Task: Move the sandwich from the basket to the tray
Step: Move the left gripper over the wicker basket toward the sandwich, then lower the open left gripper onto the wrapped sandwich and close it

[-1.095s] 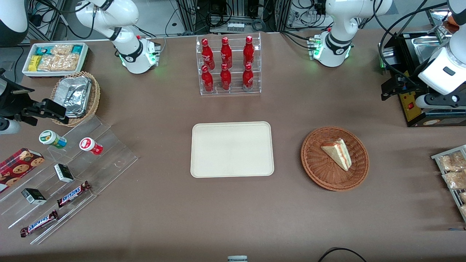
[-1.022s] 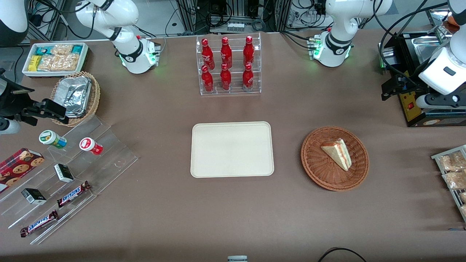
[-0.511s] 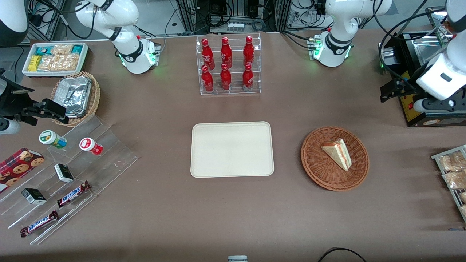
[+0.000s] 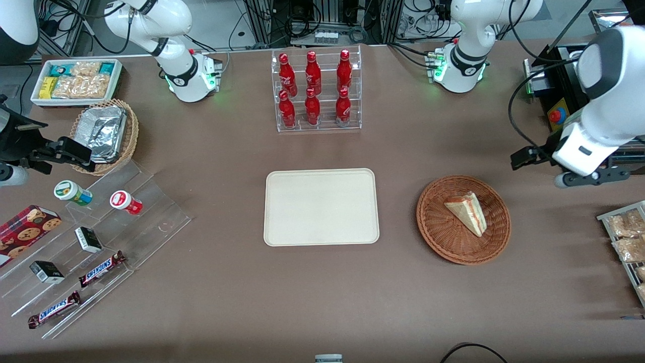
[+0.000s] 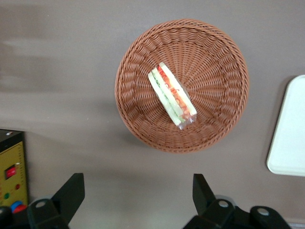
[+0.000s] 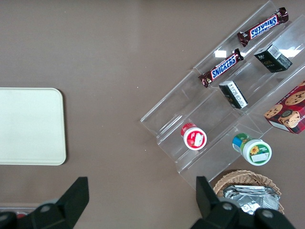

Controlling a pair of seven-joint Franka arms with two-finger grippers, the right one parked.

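A brown tabletop [image 4: 322, 292] carries the whole scene, with cables and frames along its edge farthest from the front camera. Near the middle lies the cream tray [image 4: 321, 206], bare. At three o'clock from it in the front view, apart from it, sits the round reddish-brown basket [image 4: 438, 237]. The sandwich [image 4: 466, 212] lies in the basket, its red and green filling edge showing in the wrist view [image 5: 172, 99]. The pincer [image 5: 138, 202] hangs above the tabletop toward the working arm's end, at about two o'clock from the basket in the front view; its dark fingers [image 5: 71, 191] stand wide apart and hold nothing. A clear rack of red bottles [image 4: 316, 89] stands at twelve o'clock from the tray, farther from the front camera.
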